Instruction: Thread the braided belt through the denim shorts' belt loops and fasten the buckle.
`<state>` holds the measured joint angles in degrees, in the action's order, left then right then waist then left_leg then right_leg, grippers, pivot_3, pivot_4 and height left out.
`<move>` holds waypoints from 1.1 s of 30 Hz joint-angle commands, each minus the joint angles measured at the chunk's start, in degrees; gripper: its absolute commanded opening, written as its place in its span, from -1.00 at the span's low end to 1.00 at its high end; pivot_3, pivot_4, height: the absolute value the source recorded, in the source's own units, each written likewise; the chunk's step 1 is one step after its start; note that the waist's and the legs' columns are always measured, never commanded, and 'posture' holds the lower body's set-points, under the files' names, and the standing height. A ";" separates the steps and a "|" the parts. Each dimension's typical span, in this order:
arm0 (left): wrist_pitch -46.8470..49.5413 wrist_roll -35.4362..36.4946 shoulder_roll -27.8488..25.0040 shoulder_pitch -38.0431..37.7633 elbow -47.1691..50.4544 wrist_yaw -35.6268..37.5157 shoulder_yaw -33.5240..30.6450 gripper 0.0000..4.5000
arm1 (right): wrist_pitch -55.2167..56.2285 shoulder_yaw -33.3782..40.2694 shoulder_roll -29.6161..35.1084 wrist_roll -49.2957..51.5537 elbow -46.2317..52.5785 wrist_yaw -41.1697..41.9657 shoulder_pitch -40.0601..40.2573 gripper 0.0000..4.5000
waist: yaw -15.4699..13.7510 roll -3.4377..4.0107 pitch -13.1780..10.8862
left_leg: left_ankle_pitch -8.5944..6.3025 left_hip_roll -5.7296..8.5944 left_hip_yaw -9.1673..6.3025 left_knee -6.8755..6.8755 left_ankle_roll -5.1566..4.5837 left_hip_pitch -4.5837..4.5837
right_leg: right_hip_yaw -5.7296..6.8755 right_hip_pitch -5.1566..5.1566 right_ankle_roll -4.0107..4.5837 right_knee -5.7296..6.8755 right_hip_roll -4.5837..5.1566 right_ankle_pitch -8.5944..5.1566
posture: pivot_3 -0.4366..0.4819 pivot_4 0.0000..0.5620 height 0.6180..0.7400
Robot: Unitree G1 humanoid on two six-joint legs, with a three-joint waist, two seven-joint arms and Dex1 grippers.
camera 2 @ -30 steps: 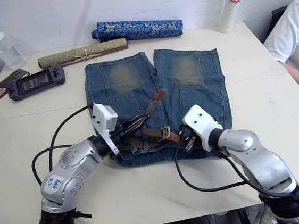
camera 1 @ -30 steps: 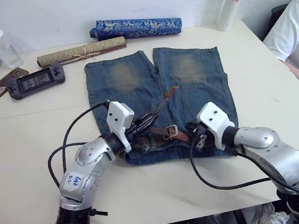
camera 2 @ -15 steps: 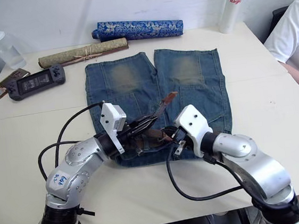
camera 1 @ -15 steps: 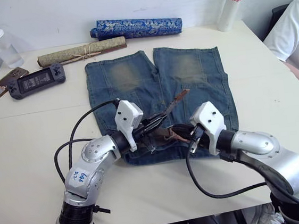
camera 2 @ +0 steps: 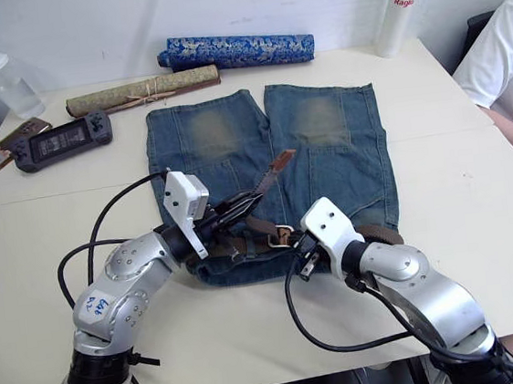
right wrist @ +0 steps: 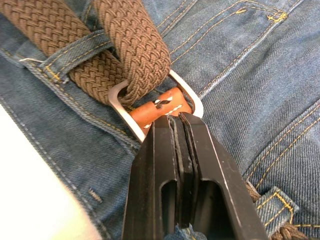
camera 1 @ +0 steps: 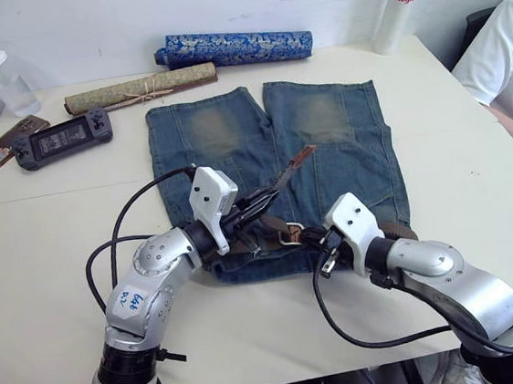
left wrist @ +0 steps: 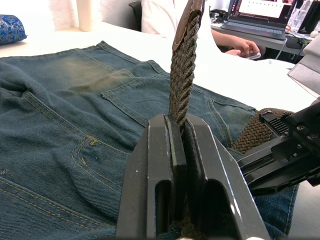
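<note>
Right now I see the denim shorts [camera 1: 271, 154] spread flat on the white worktop [camera 1: 50, 232], waistband toward me and both legs pointing away. My left gripper [left wrist: 181, 131] sits over the waistband's left half, its jaws clamped on the braided belt [left wrist: 182, 75]; the strap rises from between them and its tan tip [camera 1: 301, 157] slants up over the middle of the shorts. My right gripper [right wrist: 176, 120] sits at the waistband just right of centre, jaws pinched together on the orange leather tab right behind the buckle [right wrist: 150, 100]. A loop of the braided strap wraps the buckle's metal frame, and just beside it the belt runs under one of the belt loops [right wrist: 75, 52]. More of the belt shows along the waistband toward the shorts' right edge. Beyond the shorts' legs lie a blue patterned roll [camera 1: 234, 46] and a tan rolled mat [camera 1: 140, 88]
</note>
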<state>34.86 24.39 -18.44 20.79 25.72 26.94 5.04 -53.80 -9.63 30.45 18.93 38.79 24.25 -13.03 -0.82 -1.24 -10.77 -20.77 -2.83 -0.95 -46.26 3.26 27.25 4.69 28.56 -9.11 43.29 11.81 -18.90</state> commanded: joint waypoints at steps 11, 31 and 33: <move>-3.97 -2.50 -3.16 -5.08 -0.55 1.64 -0.92 -1.00 | 4.86 -10.43 -1.14 -5.75 -1.48 0.82 -5.86 -0.96 | 0.78 0.00 0.00 | 0.00 0.00 -0.01 0.02 0.00 0.01 | 0.00 0.03 0.04 0.00 0.00 -0.02 | -0.05 -0.47 -0.55; -4.86 -1.89 -6.10 -8.15 -1.14 3.33 -5.14 -1.00 | 13.49 -9.33 1.49 -12.98 1.25 1.65 -2.58 -0.96 | 0.80 0.00 0.00 | -0.01 0.00 -0.01 0.03 -0.01 0.01 | 0.02 0.04 0.04 0.01 0.00 -0.02 | -0.05 -0.47 -0.55; -4.77 -1.99 -6.08 -7.98 -1.09 3.32 -5.08 -1.00 | 13.14 -10.07 1.39 -13.44 1.40 1.84 -2.62 -0.96 | 0.79 0.00 0.00 | -0.01 0.00 -0.01 0.03 -0.01 0.01 | 0.02 0.03 0.04 0.01 0.00 -0.02 | -0.05 -0.47 -0.55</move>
<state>30.48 22.11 -23.95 12.87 23.58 30.10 0.90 -41.17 -19.22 32.04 6.41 37.76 25.90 -15.42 -0.02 -1.24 -10.77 -20.77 -2.84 -0.96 -46.23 3.24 27.25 4.71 28.60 -9.07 43.31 11.80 -18.92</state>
